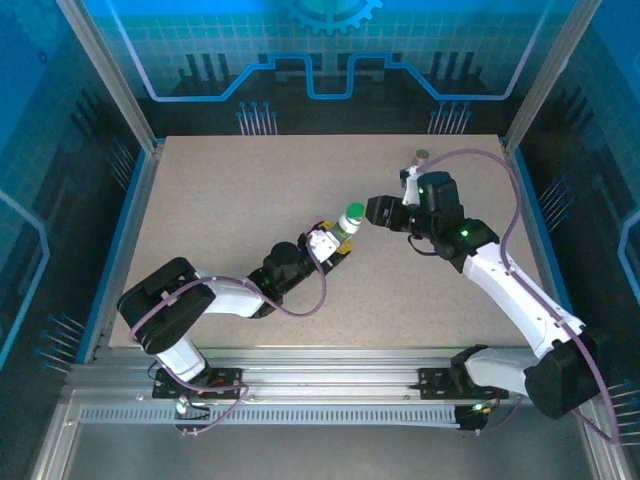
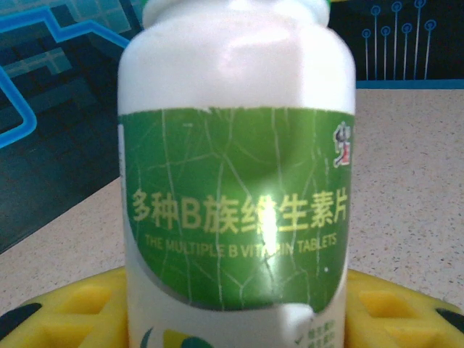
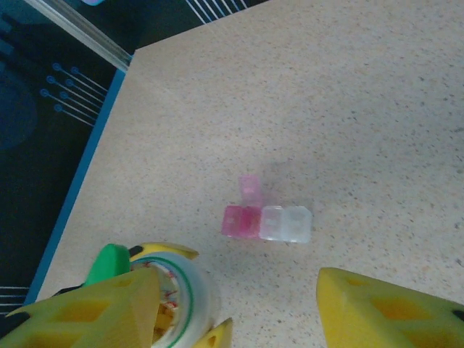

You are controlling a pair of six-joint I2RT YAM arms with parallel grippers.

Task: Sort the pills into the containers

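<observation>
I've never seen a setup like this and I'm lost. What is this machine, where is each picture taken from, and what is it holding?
These are two robot arms bolted at the near edge of a table, each ending in a two-finger gripper. The overhead picture looks down on both; the other two come from wrist cameras. The left gripper holds a white bottle with a green cap; its camera sees the green label up close. The right gripper is open, near the bottle's top. Its camera looks down at the speckled table, where a small pink-and-clear pill box lies.
</observation>
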